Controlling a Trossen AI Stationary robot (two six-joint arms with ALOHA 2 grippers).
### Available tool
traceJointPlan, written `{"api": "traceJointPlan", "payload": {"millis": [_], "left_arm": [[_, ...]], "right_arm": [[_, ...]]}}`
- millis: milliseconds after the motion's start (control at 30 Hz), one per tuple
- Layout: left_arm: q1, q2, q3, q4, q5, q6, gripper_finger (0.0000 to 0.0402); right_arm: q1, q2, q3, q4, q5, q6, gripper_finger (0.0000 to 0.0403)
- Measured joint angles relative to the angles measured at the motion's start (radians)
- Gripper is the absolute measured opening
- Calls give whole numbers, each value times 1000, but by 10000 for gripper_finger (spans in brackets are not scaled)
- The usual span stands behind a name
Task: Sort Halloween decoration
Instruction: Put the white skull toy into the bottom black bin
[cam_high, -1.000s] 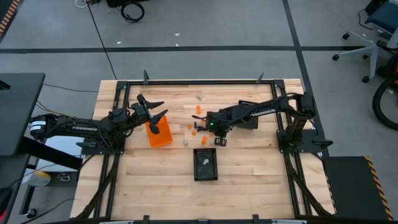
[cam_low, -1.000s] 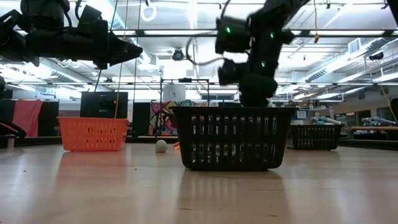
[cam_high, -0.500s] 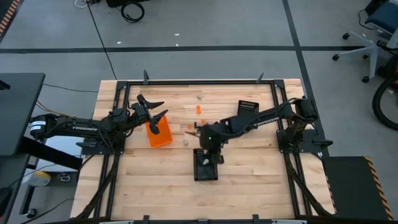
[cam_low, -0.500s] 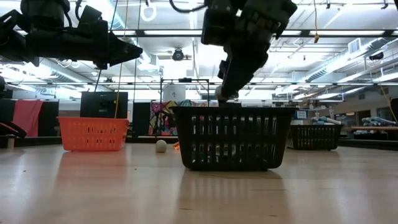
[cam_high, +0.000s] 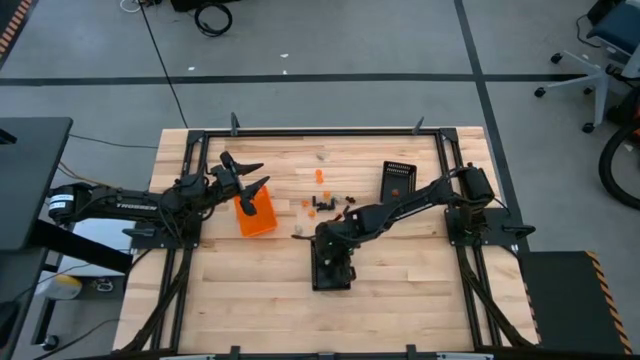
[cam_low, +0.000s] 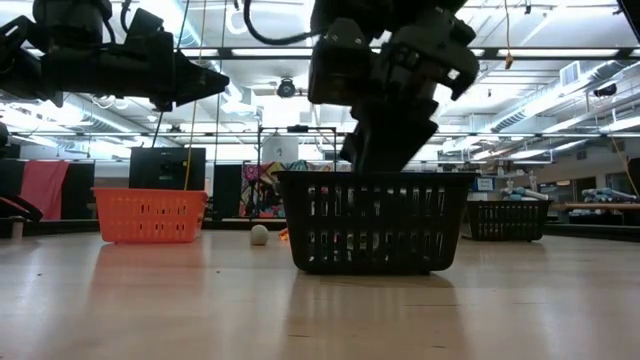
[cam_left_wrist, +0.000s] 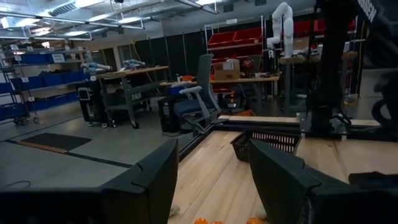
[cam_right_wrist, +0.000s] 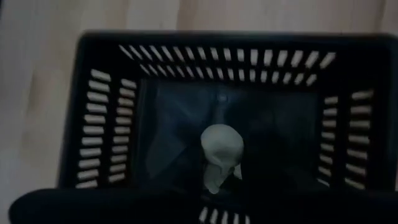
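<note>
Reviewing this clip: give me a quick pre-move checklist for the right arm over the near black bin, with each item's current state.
1. Right gripper is above the near black bin: ok.
2. Pale skull piece sits inside that bin, seen in the right wrist view: ok.
3. Whether the right gripper has let the piece go: cannot tell; its fingertips are not clearly shown.
4. Left gripper is open and waiting over the orange bin, away from the right arm: ok.
5. Sorting finished: not ok; loose pieces lie on the table.
6. Far black bin stands apart from the right arm: ok.
</note>
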Motion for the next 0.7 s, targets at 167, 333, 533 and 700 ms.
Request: {"api": "traceJointPlan", "payload": {"millis": [167,333,533,700], "left_arm": [[0,0,0,-7,0,-8,203],[0,0,0,-7,0,-15,203],[0,0,0,-7,0,-17,203],[0,0,0,-7,0,-30,203]], "right_arm": [[0,0,2,4,1,-8,123],[0,0,2,-1,17,-6,143],[-3,0,38,-68,17,-16,159],[-23,-1,129,-206,44,-44,161]]}}
